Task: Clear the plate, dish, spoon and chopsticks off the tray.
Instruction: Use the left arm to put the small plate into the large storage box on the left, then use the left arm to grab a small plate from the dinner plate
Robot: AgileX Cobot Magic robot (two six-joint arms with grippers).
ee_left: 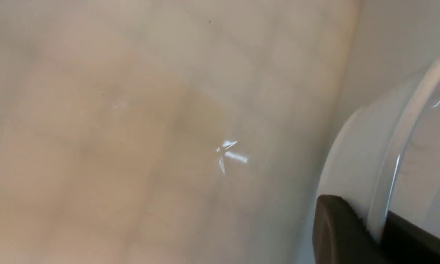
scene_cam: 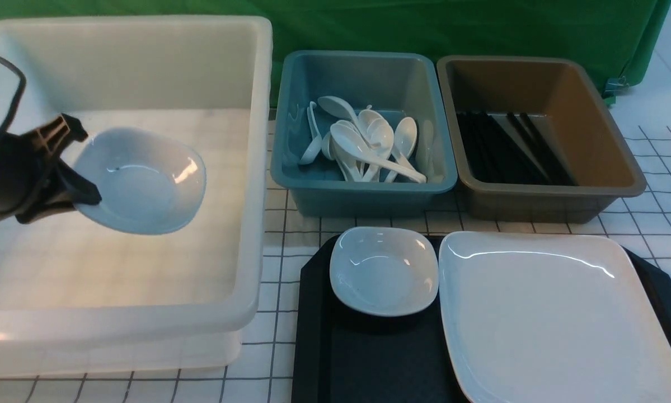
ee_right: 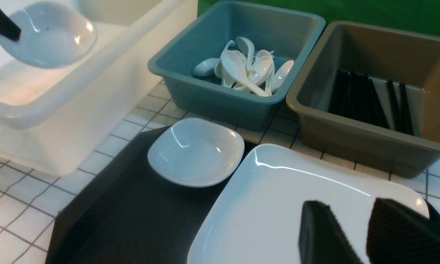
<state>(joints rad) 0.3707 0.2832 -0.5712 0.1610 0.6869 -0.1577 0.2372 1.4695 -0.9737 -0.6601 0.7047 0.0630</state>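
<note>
Relative to tray (scene_cam: 391,364): left gripper (scene_cam: 92,168) pinching white bowl (scene_cam: 145,182), left of it; right gripper (ee_right: 346,220) part open, above it; plate (scene_cam: 559,319) and small dish (scene_cam: 384,271) on it; spoons (scene_cam: 363,140), chopsticks (scene_cam: 514,148) in tubs beyond.

Lab-like tabletop; gridded cloth (scene_cam: 282,336), green backdrop (scene_cam: 369,28).

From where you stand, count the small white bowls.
2: one bowl held by the left hand over the white tub, one bowl on the tray beside the plate.
</note>
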